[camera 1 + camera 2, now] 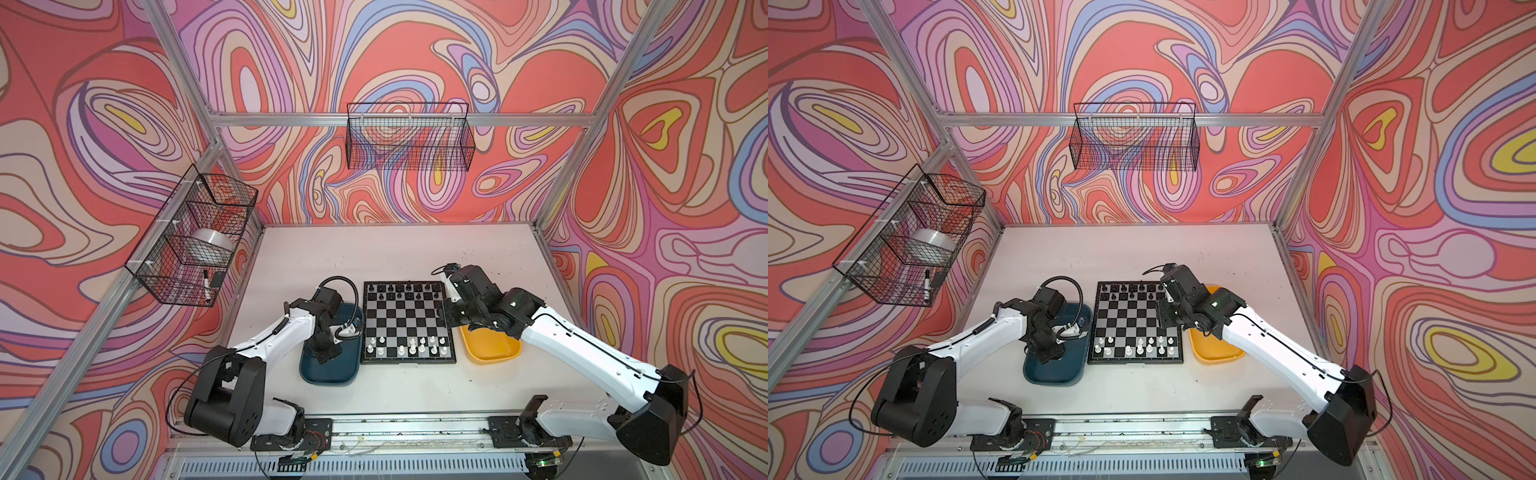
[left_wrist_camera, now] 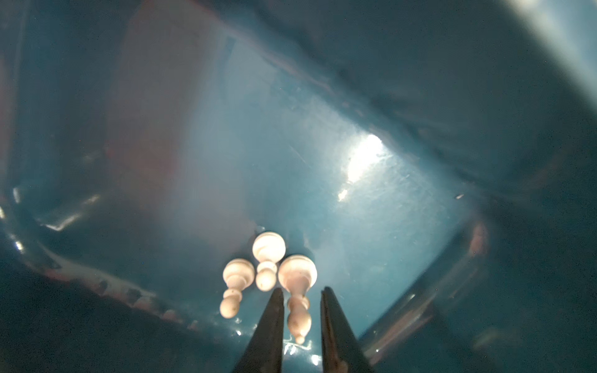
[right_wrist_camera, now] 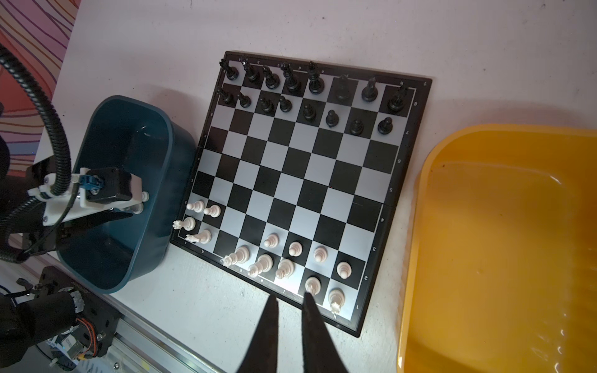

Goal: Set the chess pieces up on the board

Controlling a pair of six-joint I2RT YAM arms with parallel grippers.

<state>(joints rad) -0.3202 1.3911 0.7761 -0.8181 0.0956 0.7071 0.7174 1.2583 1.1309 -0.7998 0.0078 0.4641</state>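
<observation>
- In both top views the board [image 1: 405, 320] lies on the table [image 1: 374, 257] between the teal tray [image 1: 328, 374] and the yellow tray [image 1: 494, 349]. The left arm [image 1: 286, 328] hides the inside of the teal tray.
- The left wrist view shows that inside. Three white chessmen lie on their sides on the tray floor: two pawns [image 2: 237, 284] and a taller piece [image 2: 298, 310].
- The left gripper [image 2: 302, 289] straddles the taller piece. Its jaws are narrowly spread, with a gap on one side.
- The right wrist view shows the black pieces [image 3: 309, 111] filling two rows at one end of the board. The white pieces [image 3: 284, 268] partly fill the other end.
- The right gripper [image 3: 289, 295] hangs over the white end, its jaws drawn almost together with nothing between them.
</observation>
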